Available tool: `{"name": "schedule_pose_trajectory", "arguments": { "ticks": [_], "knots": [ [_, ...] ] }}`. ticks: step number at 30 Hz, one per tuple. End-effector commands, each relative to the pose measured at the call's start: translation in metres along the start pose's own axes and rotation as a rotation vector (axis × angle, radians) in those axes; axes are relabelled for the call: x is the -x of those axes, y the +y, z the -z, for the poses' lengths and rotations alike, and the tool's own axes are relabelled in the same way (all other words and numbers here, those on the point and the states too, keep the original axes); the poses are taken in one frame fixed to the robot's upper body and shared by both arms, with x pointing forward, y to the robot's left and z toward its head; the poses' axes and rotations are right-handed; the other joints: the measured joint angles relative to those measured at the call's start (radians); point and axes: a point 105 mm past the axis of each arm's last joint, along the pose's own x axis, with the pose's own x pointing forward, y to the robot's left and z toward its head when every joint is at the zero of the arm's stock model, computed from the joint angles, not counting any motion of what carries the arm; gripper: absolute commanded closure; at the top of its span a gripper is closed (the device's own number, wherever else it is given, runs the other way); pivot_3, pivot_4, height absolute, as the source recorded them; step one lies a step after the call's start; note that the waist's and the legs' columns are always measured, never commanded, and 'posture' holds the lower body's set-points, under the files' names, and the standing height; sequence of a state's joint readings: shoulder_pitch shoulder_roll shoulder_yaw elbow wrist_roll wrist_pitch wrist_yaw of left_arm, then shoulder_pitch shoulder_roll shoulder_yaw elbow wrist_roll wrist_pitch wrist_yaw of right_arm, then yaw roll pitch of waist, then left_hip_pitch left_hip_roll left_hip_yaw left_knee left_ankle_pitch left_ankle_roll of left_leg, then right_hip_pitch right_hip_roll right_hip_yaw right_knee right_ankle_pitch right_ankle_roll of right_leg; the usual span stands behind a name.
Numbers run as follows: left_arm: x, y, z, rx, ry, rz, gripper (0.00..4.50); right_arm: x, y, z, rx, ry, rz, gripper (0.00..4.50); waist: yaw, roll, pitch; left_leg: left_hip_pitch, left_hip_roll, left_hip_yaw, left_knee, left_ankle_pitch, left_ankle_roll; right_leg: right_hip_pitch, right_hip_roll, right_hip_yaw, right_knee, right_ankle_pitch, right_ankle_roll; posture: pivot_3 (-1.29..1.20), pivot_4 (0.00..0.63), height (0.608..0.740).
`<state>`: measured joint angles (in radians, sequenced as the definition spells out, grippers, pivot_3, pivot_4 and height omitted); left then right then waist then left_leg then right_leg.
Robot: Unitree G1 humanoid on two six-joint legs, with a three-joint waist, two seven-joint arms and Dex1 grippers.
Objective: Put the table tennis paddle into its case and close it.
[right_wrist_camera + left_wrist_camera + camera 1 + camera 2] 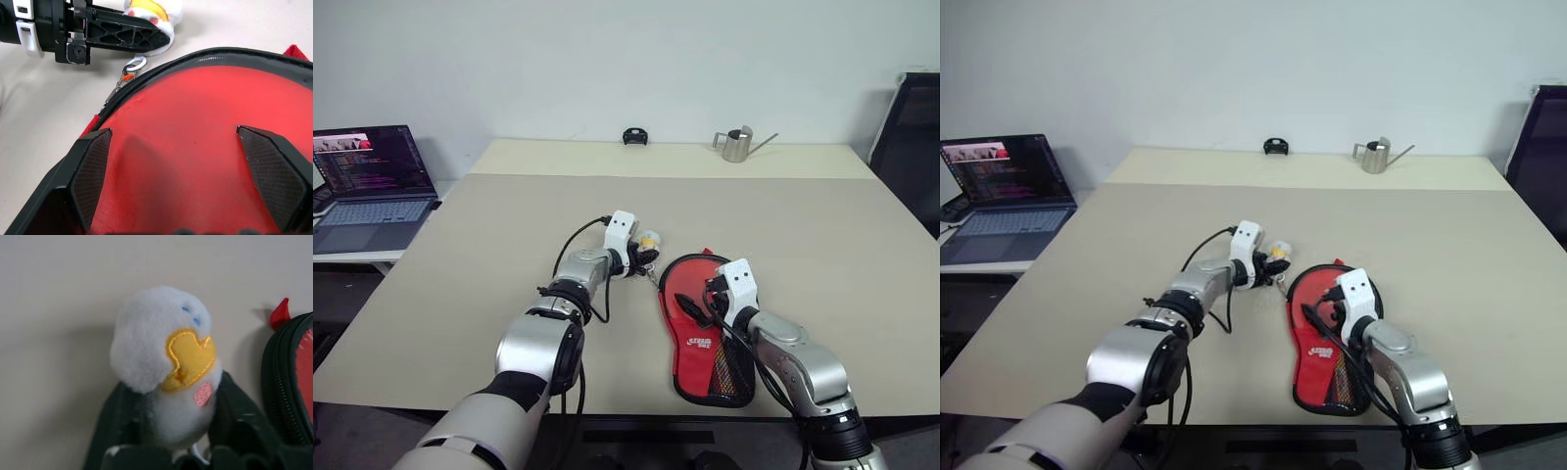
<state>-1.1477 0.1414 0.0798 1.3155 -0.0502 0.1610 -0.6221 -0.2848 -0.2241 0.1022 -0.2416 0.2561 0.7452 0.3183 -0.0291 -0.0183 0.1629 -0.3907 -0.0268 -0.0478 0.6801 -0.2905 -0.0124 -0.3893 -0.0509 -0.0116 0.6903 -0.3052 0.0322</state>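
Observation:
The red case [700, 328] lies flat near the table's front edge, its black mesh pocket [736, 367] toward me. Its white-yellow plush charm [156, 352] hangs off the zipper ring [137, 62] at the case's far left rim. My left gripper [646, 257] is shut on the charm, one black finger on each side of it. My right gripper [173, 132] stands open over the case's round red face, both fingertips [95, 161] on or just above the fabric. The table tennis paddle is hidden.
An open laptop [372, 181] sits on a side desk at the far left. A small metal watering can [737, 145] and a small black object [634, 136] stand at the table's back edge. A black chair [913, 137] is at the right.

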Motion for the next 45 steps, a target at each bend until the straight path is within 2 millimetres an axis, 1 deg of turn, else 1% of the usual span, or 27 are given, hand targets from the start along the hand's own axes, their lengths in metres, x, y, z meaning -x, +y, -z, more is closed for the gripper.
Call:
{"name": "schedule_pose_trajectory", "arguments": {
  "ticks": [1, 2, 3, 10, 14, 19, 24, 26, 29, 33, 34, 39, 42, 45],
  "knots": [
    [0.003, 0.003, -0.004, -0.007, -0.004, 0.009, 3.98, 0.003, -0.002, 0.006, 0.007, 0.038, 0.02, 0.0, 0.0, 0.0, 0.0, 0.0, 0.0, 0.0, 0.0, 0.0, 0.0, 0.0, 0.0, 0.0, 0.0, 0.0, 0.0, 0.0, 0.15, 0.74],
    [0.005, 0.005, -0.003, -0.008, 0.001, 0.012, 4.2, 0.003, -0.002, 0.008, 0.004, 0.057, 0.016, 0.0, 0.0, 0.0, 0.0, 0.0, 0.0, 0.0, 0.0, 0.0, 0.0, 0.0, 0.0, 0.0, 0.0, 0.0, 0.0, 0.0, 0.15, 0.74],
    [0.007, 0.007, -0.001, -0.009, 0.004, 0.013, 4.31, 0.003, -0.004, 0.009, 0.011, 0.065, 0.02, 0.0, 0.0, 0.0, 0.0, 0.0, 0.0, 0.0, 0.0, 0.0, 0.0, 0.0, 0.0, 0.0, 0.0, 0.0, 0.0, 0.0, 0.15, 0.74],
    [0.028, 0.028, -0.005, 0.026, -0.035, 0.036, 4.32, -0.002, -0.01, 0.008, 0.006, 0.091, 0.027, 0.0, -0.005, 0.0, 0.0, 0.002, 0.0, 0.0, 0.0, 0.0, 0.0, 0.0, 0.0, 0.0, 0.003, 0.0, 0.0, 0.0, 0.15, 0.74],
    [0.04, 0.034, 0.001, 0.041, -0.04, 0.088, 4.32, -0.005, -0.012, 0.006, 0.044, 0.098, 0.027, 0.0, -0.004, 0.0, 0.0, 0.005, 0.0, 0.001, 0.0, 0.0, 0.0, 0.0, 0.001, 0.001, 0.005, 0.0, 0.0, 0.0, 0.15, 0.74],
    [0.051, 0.036, 0.01, 0.055, -0.041, 0.131, 4.32, -0.011, 0.002, 0.002, 0.066, 0.067, -0.06, 0.0, -0.005, 0.0, 0.0, 0.007, 0.0, 0.001, 0.0, 0.0, 0.0, 0.001, 0.001, 0.001, 0.006, 0.0, 0.0, 0.0, 0.15, 0.74],
    [0.054, 0.03, 0.011, 0.07, -0.054, 0.171, 4.32, -0.018, 0.011, 0.005, 0.09, 0.072, -0.119, 0.0, -0.005, 0.0, 0.0, 0.007, 0.0, 0.001, 0.0, 0.0, 0.0, 0.001, 0.001, 0.002, 0.007, 0.0, 0.0, 0.0, 0.15, 0.74],
    [0.052, 0.024, 0.01, 0.067, -0.058, 0.189, 4.32, -0.022, 0.012, 0.011, 0.105, 0.103, -0.148, 0.0, -0.005, 0.0, 0.0, 0.007, 0.0, 0.001, 0.0, 0.0, 0.0, 0.001, 0.001, 0.002, 0.007, 0.0, 0.0, 0.0, 0.15, 0.74],
    [0.051, 0.016, 0.005, 0.051, -0.069, 0.218, 4.32, -0.026, 0.009, 0.016, 0.117, 0.129, -0.155, 0.0, -0.003, -0.001, -0.001, 0.007, 0.0, 0.001, 0.0, 0.0, 0.0, 0.002, 0.001, 0.002, 0.006, 0.0, 0.0, 0.0, 0.15, 0.74],
    [0.051, 0.008, -0.005, -0.01, -0.072, 0.248, 4.32, -0.029, -0.008, 0.029, 0.146, 0.188, -0.112, 0.0, -0.003, -0.002, -0.001, 0.007, 0.0, 0.0, 0.0, 0.0, 0.0, 0.002, 0.0, 0.002, 0.007, 0.0, 0.0, 0.0, 0.15, 0.74],
    [0.052, 0.008, -0.007, -0.019, -0.073, 0.252, 4.32, -0.029, -0.01, 0.031, 0.153, 0.196, -0.109, 0.0, -0.003, -0.003, -0.002, 0.008, 0.0, 0.0, 0.0, 0.0, 0.0, 0.002, 0.0, 0.002, 0.007, 0.0, 0.0, 0.0, 0.15, 0.74],
    [0.049, 0.005, -0.016, -0.161, -0.048, 0.252, 4.32, -0.019, -0.018, 0.054, 0.18, 0.259, -0.105, 0.0, -0.002, -0.004, -0.003, 0.01, 0.0, 0.0, 0.0, 0.0, 0.0, 0.005, 0.0, 0.002, 0.006, 0.0, 0.0, 0.0, 0.15, 0.74],
    [0.042, -0.001, -0.022, -0.21, -0.048, 0.258, 4.32, -0.011, -0.019, 0.067, 0.201, 0.292, -0.1, 0.0, 0.006, -0.006, -0.005, 0.01, 0.0, -0.001, 0.0, 0.0, 0.0, 0.006, 0.0, 0.001, 0.006, 0.0, 0.0, 0.0, 0.15, 0.74],
    [0.034, -0.008, -0.028, -0.249, -0.054, 0.265, 4.32, -0.007, -0.017, 0.073, 0.188, 0.303, -0.095, 0.0, 0.009, -0.007, -0.007, 0.012, 0.0, -0.002, 0.0, 0.0, 0.0, 0.01, 0.0, -0.001, 0.003, 0.0, 0.0, 0.0, 0.15, 0.74]
  ]
}}
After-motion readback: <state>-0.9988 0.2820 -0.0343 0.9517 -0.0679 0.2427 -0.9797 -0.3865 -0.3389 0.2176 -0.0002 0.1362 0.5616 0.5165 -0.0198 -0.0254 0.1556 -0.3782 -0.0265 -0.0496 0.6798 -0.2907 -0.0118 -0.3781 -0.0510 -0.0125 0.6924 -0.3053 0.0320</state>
